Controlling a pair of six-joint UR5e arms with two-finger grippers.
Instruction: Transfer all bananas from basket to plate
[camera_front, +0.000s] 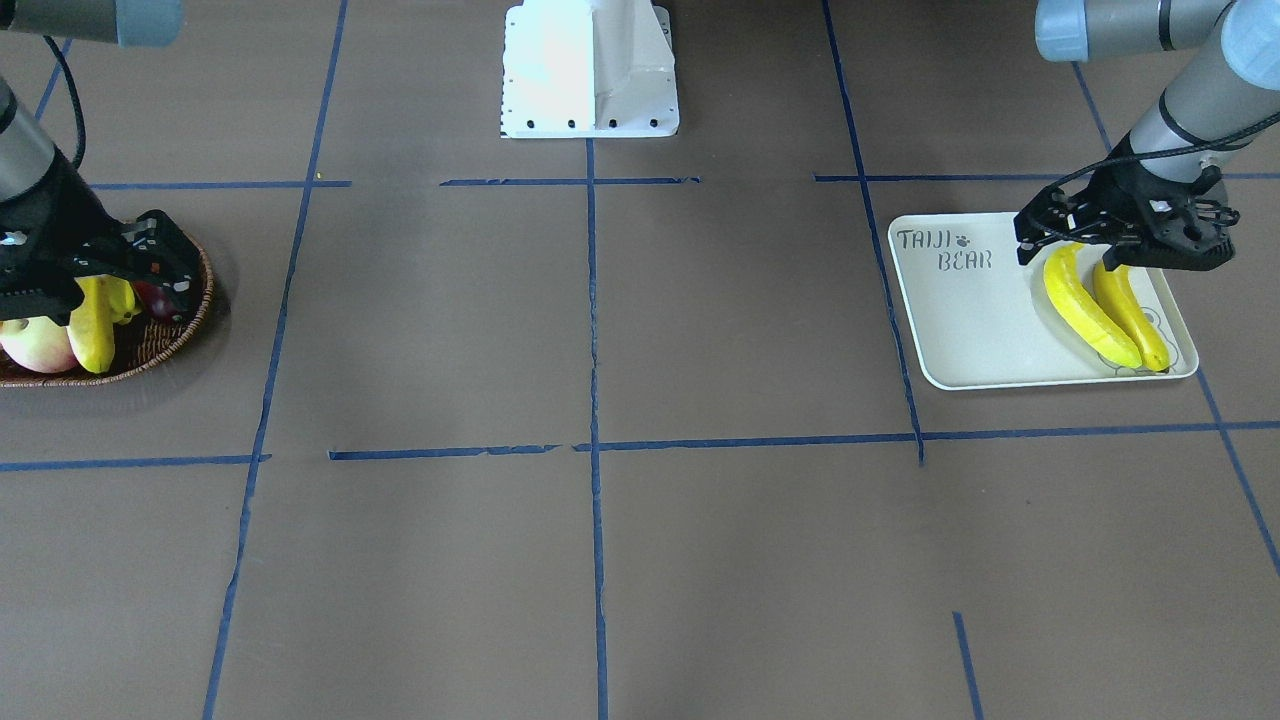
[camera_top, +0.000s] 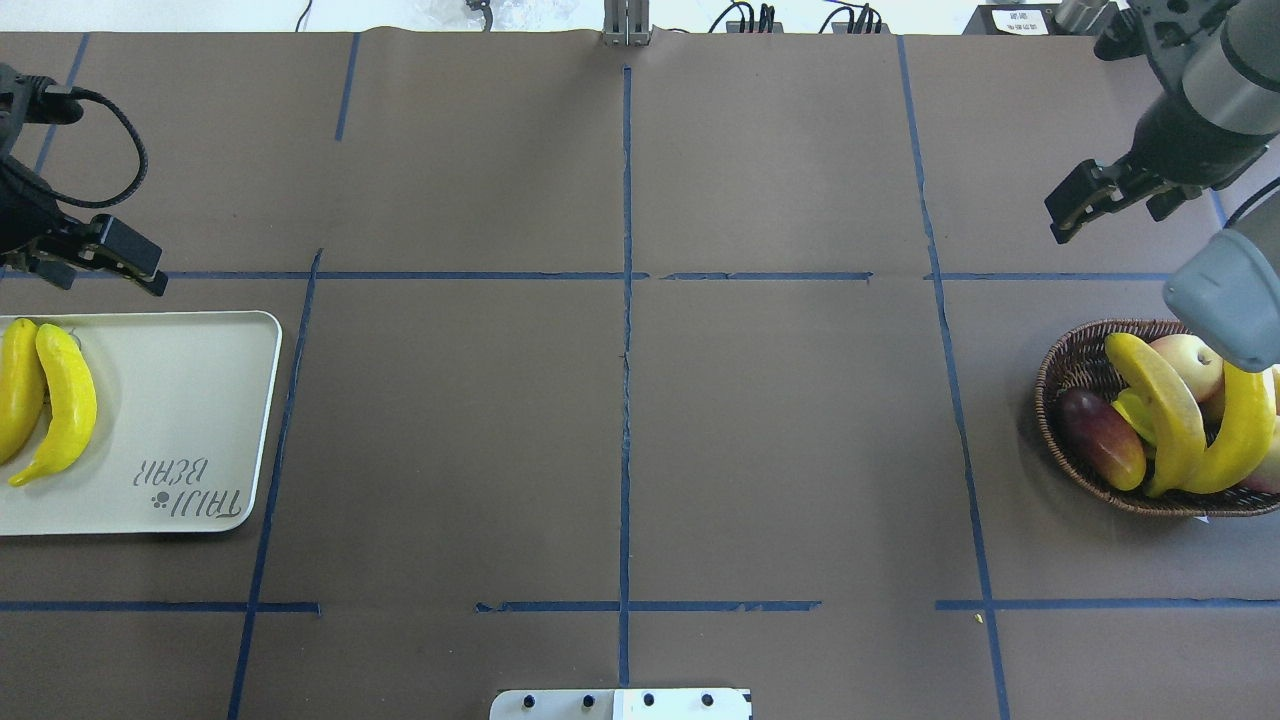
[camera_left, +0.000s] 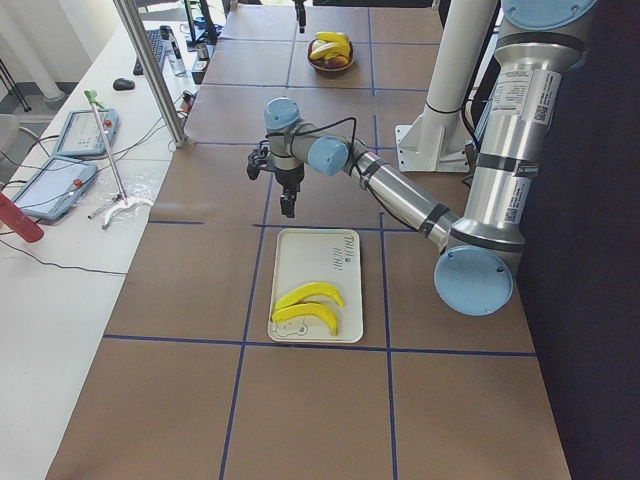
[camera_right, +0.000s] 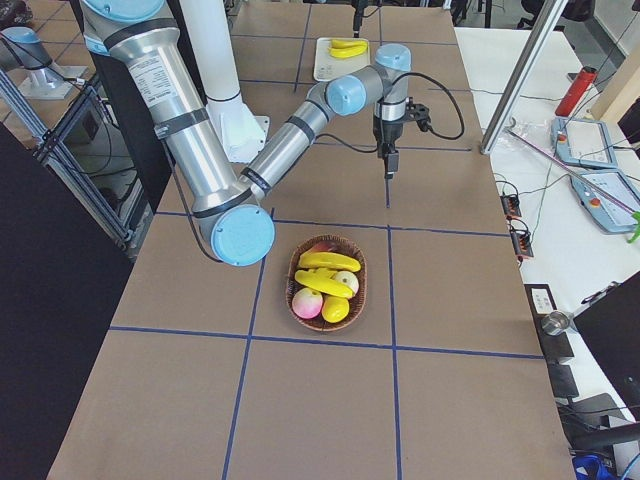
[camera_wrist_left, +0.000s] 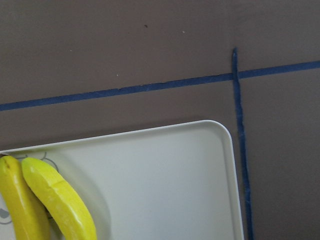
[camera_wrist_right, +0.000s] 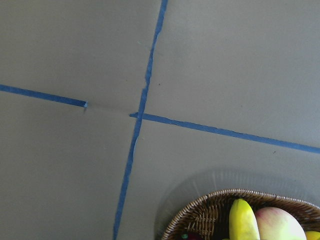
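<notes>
Two yellow bananas (camera_top: 65, 400) (camera_top: 15, 390) lie side by side on the cream plate (camera_top: 180, 400), far from its "TAIJI BEAR" print. In the left wrist view they fill the lower left corner (camera_wrist_left: 60, 200) of the plate (camera_wrist_left: 175, 170). My left gripper (camera_top: 85, 260) hovers open and empty over the plate's far edge. Two more bananas (camera_top: 1165, 410) (camera_top: 1240, 440) rest across the fruit in the brown wicker basket (camera_top: 1060, 370). High beyond the basket's far side, my right gripper (camera_top: 1115, 200) is open and holds nothing. The right wrist view catches the basket's rim (camera_wrist_right: 200, 215), a banana tip (camera_wrist_right: 242, 220) and part of a pink apple.
The basket also holds an apple (camera_top: 1185, 365), a dark red fruit (camera_top: 1100, 435) and a small yellow-green fruit (camera_top: 1135, 410). The robot's white base (camera_front: 590, 70) stands at the table's near middle. Brown table with blue tape lines (camera_top: 625, 400) spans between plate and basket.
</notes>
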